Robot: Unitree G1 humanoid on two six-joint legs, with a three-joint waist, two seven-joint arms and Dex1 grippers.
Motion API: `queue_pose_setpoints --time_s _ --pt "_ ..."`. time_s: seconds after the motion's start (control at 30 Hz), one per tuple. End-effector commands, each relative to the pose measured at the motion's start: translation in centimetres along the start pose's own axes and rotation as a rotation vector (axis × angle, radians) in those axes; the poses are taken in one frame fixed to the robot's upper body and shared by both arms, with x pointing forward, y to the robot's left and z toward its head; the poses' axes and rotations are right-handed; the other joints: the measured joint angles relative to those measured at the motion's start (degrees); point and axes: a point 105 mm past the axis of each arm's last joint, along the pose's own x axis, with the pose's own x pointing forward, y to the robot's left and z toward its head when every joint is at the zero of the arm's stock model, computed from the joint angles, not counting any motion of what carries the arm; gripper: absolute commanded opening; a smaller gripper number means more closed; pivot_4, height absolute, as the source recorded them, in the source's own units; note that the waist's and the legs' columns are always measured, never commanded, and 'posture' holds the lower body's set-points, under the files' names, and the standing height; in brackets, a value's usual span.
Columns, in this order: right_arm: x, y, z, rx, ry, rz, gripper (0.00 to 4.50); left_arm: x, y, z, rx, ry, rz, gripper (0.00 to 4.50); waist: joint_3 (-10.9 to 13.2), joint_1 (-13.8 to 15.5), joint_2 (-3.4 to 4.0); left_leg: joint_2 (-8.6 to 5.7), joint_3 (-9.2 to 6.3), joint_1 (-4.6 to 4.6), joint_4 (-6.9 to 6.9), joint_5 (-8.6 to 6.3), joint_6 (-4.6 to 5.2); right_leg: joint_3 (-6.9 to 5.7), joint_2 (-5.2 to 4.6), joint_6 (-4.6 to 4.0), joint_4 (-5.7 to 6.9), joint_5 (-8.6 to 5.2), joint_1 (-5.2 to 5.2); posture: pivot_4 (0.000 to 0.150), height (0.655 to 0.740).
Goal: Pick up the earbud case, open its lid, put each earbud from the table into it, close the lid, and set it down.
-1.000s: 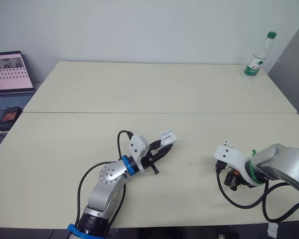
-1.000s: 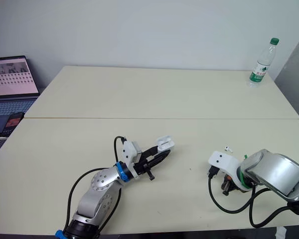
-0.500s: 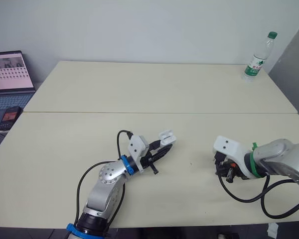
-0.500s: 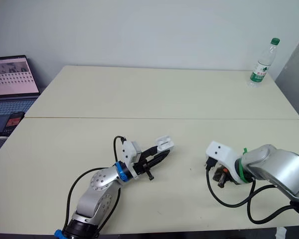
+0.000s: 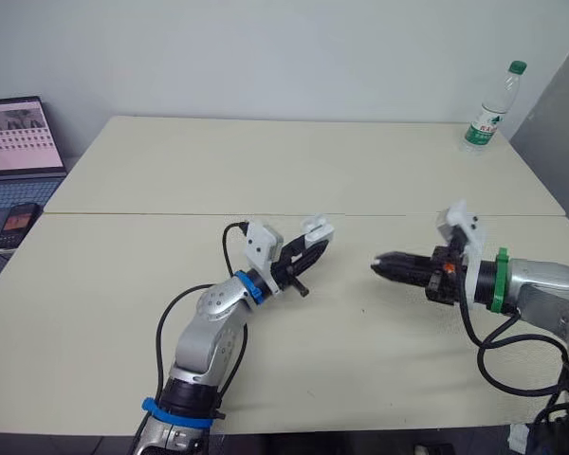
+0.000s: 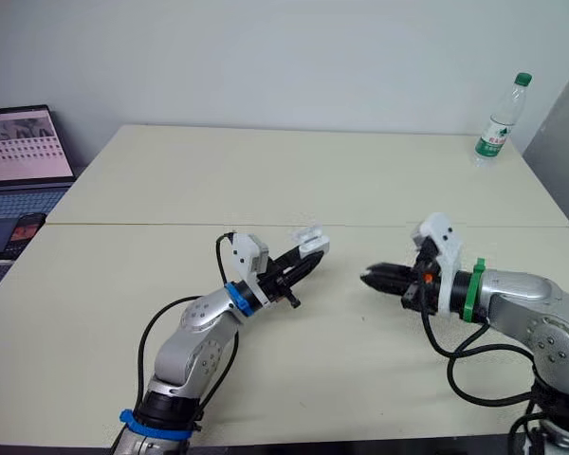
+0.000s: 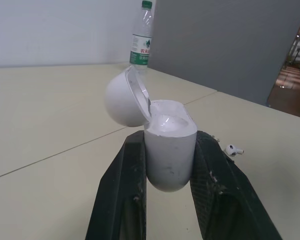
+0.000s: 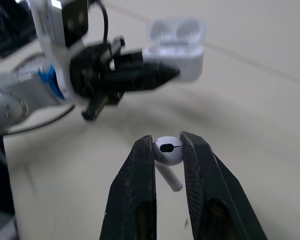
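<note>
While the left gripper (image 5: 308,248) hangs over the middle of the near table (image 5: 114,313), just in front of the seam, its fingers are clamped narrow on the case (image 7: 169,155). I see the case clear of the tabletop and roughly upright, with the fingers on its two sides. The lid (image 7: 124,97) is flipped open and tipped back. Both sockets look empty in the right wrist view.

The right gripper (image 5: 381,266) is over the same table, nearer the right edge. It points at the case from the right, near it but not touching. Its fingers are pinched on one earbud (image 8: 167,151) by the head, with the stem hanging below them.

A second earbud (image 7: 233,149) lies loose on the table beyond the case; I can't place it against the edges.

A bottle (image 5: 490,98) stands at the far right corner. A laptop (image 5: 14,142) sits off the left edge.
</note>
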Motion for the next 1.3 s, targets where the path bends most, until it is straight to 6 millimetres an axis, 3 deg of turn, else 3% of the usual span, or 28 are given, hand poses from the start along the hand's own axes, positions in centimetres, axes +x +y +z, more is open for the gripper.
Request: queue_pose_setpoints --time_s 0.03,0.3,0.6,0.87,1.3 --pt "0.3 0.0 2.4 -0.031 -0.215 -0.031 0.37 0.8 -0.1 1.4 0.019 -0.037 -0.013 0.79 0.0 0.0 0.0 0.01 -0.02 -0.01 0.0 0.0 0.0 -0.01 0.01 0.0 0.0 0.0 0.0 0.15 0.7362" --pt "3.5 0.3 4.7 0.063 -0.505 -0.097 0.37 1.8 -0.3 2.6 -0.016 -0.075 -0.015 0.79 0.0 -0.1 0.03 0.04 0.01 0.02 0.0 0.0 0.0 0.0 0.02 -0.01 0.05 0.0 -0.01 0.15 0.7362" --pt "6.7 0.6 4.8 0.091 -0.585 -0.163 0.37 2.1 -0.6 3.2 -0.036 -0.096 -0.019 0.79 0.0 -0.1 0.04 0.03 0.01 0.0 0.0 0.0 -0.01 0.0 -0.01 -0.03 0.05 0.01 -0.03 0.15 0.7362" --pt "8.1 1.1 4.5 0.154 -0.619 -0.17 0.37 2.1 -0.7 3.4 -0.044 -0.106 -0.029 0.79 0.0 -0.1 0.04 0.03 0.01 0.0 0.0 0.0 -0.01 -0.01 0.0 -0.03 0.05 0.01 -0.04 0.15 0.7362" --pt "8.7 1.1 2.8 0.208 -0.574 -0.183 0.37 2.3 -0.8 3.8 -0.046 -0.122 -0.041 0.79 0.0 -0.1 0.04 0.03 0.01 0.0 -0.01 0.0 -0.01 0.0 -0.01 -0.04 0.05 0.01 -0.04 0.15 0.7362"
